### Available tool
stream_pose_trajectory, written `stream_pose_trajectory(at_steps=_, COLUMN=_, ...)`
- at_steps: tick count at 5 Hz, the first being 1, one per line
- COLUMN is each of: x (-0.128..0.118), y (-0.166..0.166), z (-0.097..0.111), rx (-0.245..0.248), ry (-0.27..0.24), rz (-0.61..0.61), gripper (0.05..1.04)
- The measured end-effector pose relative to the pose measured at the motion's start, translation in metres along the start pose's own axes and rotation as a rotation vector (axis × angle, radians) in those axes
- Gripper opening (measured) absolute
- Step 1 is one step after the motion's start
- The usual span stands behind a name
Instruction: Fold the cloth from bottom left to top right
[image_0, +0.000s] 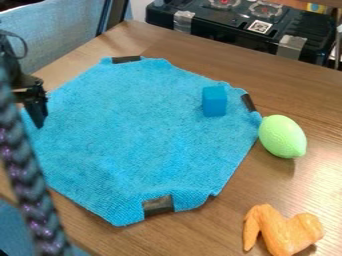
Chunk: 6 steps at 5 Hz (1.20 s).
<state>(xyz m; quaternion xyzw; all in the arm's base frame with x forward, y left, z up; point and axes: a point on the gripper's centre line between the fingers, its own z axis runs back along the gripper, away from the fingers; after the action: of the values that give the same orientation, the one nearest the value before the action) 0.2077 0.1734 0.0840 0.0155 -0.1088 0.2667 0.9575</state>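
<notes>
Hanging at the left edge of the cloth (133, 130) with the gripper (39, 120), not showing whether open or closed. Probably needing a low, shallow pinch, catching only fabric.

The table (304, 95) had a brown wood-grain top, and a blue cloth (133, 125) lay spread out on it, many-sided in outline and faintly creased. Dark strips (158, 205) sat at the cloth's upper, right and lower edges. A light green lemon-shaped toy (282, 136) lay just beside the cloth's right corner, and an orange wing-shaped toy (284, 231) lay apart from the cloth, to its lower right
</notes>
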Motion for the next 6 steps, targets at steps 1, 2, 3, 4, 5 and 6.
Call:
stream_pose_trajectory(at_steps=1, x=-0.005, y=0.008, z=0.0, rx=0.01, ry=-0.013, rz=-0.001, gripper=1.0)
stream_pose_trajectory(at_steps=2, x=-0.009, y=0.008, z=-0.001, rx=0.017, ry=-0.024, rz=0.02, gripper=1.0)
stream_pose_trajectory(at_steps=3, x=-0.011, y=0.008, z=-0.006, rx=0.036, ry=-0.037, rz=0.038, gripper=0.958)
stream_pose_trajectory(at_steps=4, x=-0.009, y=0.004, z=-0.011, rx=0.058, ry=-0.06, rz=0.057, gripper=0.838)
stream_pose_trajectory(at_steps=5, x=-0.007, y=0.002, z=-0.012, rx=0.066, ry=-0.076, rz=0.071, gripper=0.548)
stream_pose_trajectory(at_steps=6, x=-0.01, y=-0.002, z=-0.012, rx=0.046, ry=-0.051, rz=0.083, gripper=0.283)
